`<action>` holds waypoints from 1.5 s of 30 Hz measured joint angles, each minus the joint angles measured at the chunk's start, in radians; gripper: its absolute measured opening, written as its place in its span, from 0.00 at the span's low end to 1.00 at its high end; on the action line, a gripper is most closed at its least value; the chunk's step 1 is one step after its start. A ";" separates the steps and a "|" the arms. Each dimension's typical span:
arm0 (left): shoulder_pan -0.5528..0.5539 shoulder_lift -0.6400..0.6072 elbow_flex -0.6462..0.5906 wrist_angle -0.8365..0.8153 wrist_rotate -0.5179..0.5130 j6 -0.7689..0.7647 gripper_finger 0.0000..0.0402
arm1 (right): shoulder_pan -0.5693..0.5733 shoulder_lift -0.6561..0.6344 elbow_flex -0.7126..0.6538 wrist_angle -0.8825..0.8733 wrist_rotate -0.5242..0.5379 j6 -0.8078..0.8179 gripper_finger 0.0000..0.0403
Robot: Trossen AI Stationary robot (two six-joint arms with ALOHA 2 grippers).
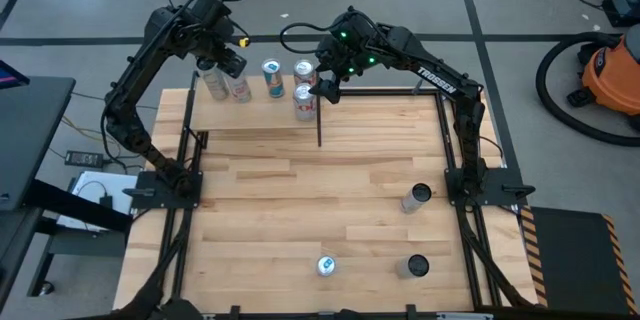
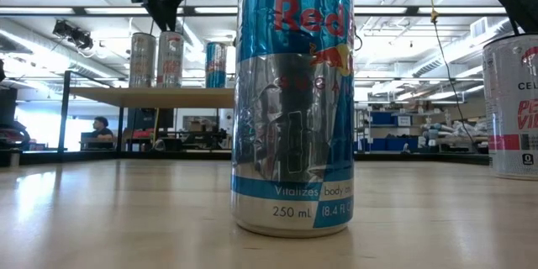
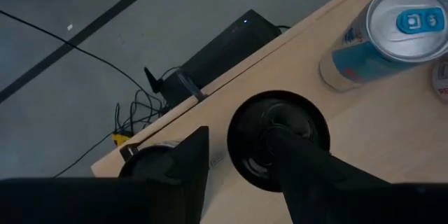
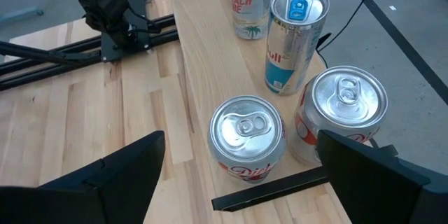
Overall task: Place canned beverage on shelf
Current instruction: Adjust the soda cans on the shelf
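Left gripper (image 1: pixel 222 60) over the shelf (image 1: pixel 380 110), jaws seemingly closed on a black-topped can (image 3: pixel 278 136) to seat it. Right gripper (image 1: pixel 325 85) wide open, empty, above two silver cans (image 4: pixel 246 136).

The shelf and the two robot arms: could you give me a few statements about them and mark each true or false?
1. Several cans stand upright on the shelf. True.
2. The right gripper is shut on a can. False: its jaws are open above the Diet Coke cans.
3. The left gripper is at the shelf's left end. True.
4. The table in front of the shelf holds no cans. False: three stand there, one a blue Red Bull can.
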 joint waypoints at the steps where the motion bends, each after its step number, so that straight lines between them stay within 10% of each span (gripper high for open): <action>1: 0.000 0.000 0.000 0.000 0.000 0.000 0.39 | 0.000 0.000 0.000 0.000 0.000 0.001 0.95; 45: -0.064 0.048 0.000 0.014 0.022 -0.006 0.39 | 0.000 0.000 0.000 -0.004 0.000 0.000 0.95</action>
